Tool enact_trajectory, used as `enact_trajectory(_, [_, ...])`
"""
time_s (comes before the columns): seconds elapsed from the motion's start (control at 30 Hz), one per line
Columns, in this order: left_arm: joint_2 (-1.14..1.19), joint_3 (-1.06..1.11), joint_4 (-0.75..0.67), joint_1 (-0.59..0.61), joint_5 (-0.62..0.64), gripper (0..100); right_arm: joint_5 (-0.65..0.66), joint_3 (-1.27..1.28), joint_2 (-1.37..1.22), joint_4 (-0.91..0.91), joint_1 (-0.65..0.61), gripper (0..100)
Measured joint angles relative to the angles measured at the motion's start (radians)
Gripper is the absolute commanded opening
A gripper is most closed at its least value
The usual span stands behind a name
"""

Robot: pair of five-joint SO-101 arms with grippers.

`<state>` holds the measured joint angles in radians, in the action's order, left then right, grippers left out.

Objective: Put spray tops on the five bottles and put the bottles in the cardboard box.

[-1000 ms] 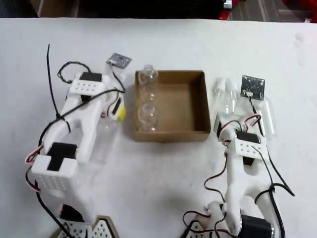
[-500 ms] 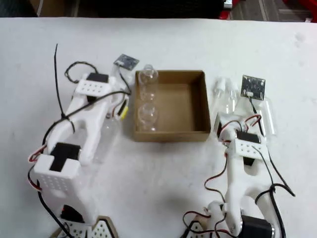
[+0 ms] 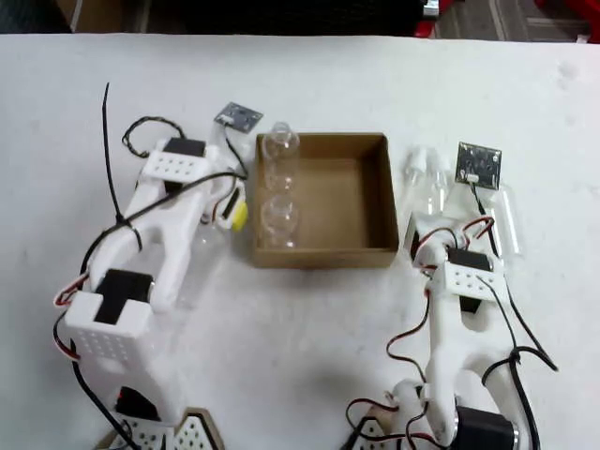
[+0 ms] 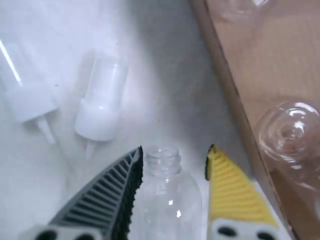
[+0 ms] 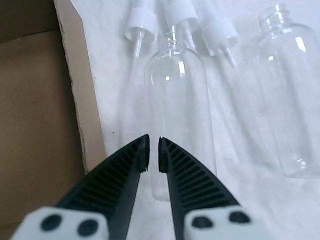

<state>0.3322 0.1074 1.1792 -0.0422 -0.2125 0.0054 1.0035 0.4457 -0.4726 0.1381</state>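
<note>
My left gripper [image 4: 174, 152] is open, its black and yellow fingers straddling the shoulder of a clear, capless bottle [image 4: 167, 195] that lies on the table just left of the cardboard box [image 3: 375, 251]. Two white spray tops [image 4: 100, 107] lie beyond its neck. Two clear bottles [image 3: 279, 217] are inside the box along its left wall. My right gripper [image 5: 152, 142] is shut with nothing in it, hovering over the base of a lying bottle [image 5: 180, 95]. Another bottle [image 5: 290, 90] lies beside it, and three spray tops [image 5: 140, 22] lie past their necks.
The box wall [image 5: 82, 115] runs close beside my right gripper. Small grey circuit boards lie near the box: one at the far left [image 3: 237, 116], one at the far right [image 3: 478, 163]. Cables trail from both arms. Bare white table [image 3: 309, 337] lies in front of the box.
The left arm has shifted slightly toward the box, its gripper now nearer the box's left wall. The right arm has not moved.
</note>
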Motion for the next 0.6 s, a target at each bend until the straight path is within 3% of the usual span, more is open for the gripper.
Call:
enact_trajectory(0.1, [0.0, 0.0, 0.0, 0.0, 0.0, 2, 0.0, 0.0, 0.0, 0.0, 0.0, 1.6])
enact_trajectory(0.3, [0.0, -0.008, 0.02, -0.002, 0.002, 2, 0.0, 0.0, 0.0, 0.0, 0.0, 1.6])
enact_trajectory(0.6, [0.0, -0.221, 0.301, 0.0, 0.002, 2, 0.0, 0.0, 0.0, 0.0, 0.0, 1.6])
